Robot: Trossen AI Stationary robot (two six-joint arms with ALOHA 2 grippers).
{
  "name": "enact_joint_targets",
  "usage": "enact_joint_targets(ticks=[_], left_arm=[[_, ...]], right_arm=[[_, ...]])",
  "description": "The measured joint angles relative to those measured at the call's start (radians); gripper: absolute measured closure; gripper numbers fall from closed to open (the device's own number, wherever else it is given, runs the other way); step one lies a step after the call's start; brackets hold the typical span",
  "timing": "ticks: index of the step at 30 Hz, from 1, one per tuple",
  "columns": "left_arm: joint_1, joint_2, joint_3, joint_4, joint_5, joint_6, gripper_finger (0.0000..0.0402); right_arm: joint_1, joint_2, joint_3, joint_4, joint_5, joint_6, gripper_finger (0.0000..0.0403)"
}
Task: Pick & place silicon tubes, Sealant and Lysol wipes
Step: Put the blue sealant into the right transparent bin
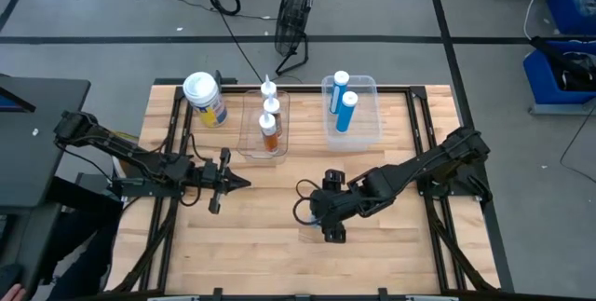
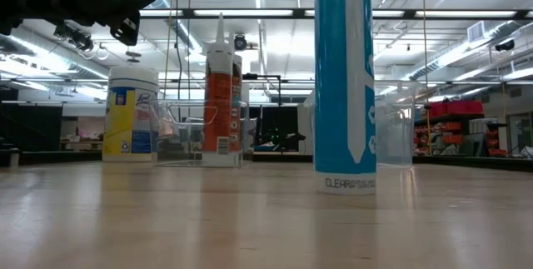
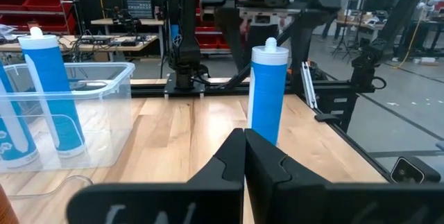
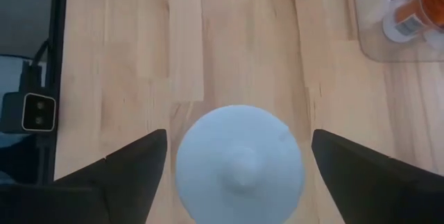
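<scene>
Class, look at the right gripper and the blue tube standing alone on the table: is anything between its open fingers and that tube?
Nothing visible is. The right gripper hangs directly above the lone blue tube, open, one finger on each side of the tube's white cap, with only bare table around it.

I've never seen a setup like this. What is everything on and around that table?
Lysol wipes: one, white lid, yellow-and-blue label, table's far left.
Sealant tubes: three, orange-and-white, upright in left clear bin.
Binned blue tubes: two, upright in right clear bin.
Loose blue tube: one, standing on table under right gripper.
Fan: one, black, floor beyond table.
Left gripper: shut, empty, mid-table.
Right gripper: open, fingers either side of loose tube's cap.
</scene>
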Motion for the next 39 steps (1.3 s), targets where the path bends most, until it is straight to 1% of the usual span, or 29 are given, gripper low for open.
enact_joint_targets(ticks=[3,5,7,12,13,17,21,28,31,36,39], left_arm=[[0.000,0.000,0.000,0.000,0.000,0.000,0.0399],[0.000,0.000,0.000,0.000,0.000,0.000,0.0399],[0.000,0.000,0.000,-0.001,0.000,0.000,0.0399],[0.000,0.000,0.000,-0.007,0.000,0.001,0.0399],[0.000,0.000,0.000,-0.007,0.000,0.001,0.0399],[0.000,0.000,0.000,-0.007,0.000,0.004,0.0398],[0.000,0.000,0.000,-0.006,-0.001,0.004,0.0387],[0.000,0.000,0.000,-0.006,-0.004,0.019,0.0381],[0.000,0.000,0.000,-0.006,-0.007,0.019,0.0384],[0.000,0.000,0.000,-0.005,-0.008,0.020,0.0384],[0.000,0.000,0.000,-0.005,-0.008,0.020,0.0383]], right_arm=[[0.000,-0.001,0.000,-0.004,0.001,0.006,0.0056],[0.000,-0.001,0.000,-0.005,0.000,0.007,0.0077],[0.000,-0.001,0.000,-0.011,-0.003,0.009,0.0103],[0.000,-0.002,0.000,-0.025,-0.004,0.009,0.0183],[0.000,-0.002,0.000,-0.026,-0.007,0.007,0.0193],[-0.001,-0.006,0.000,-0.029,-0.011,0.006,0.0193],[-0.010,-0.025,0.004,-0.046,-0.015,0.007,0.0193],[-0.019,-0.032,0.072,-0.104,0.005,-0.001,0.0192],[-0.028,-0.032,0.118,-0.159,0.009,-0.001,0.0192],[-0.043,-0.035,0.223,-0.242,0.073,-0.023,0.0192],[-0.056,-0.035,0.305,-0.303,0.092,-0.026,0.0192]])
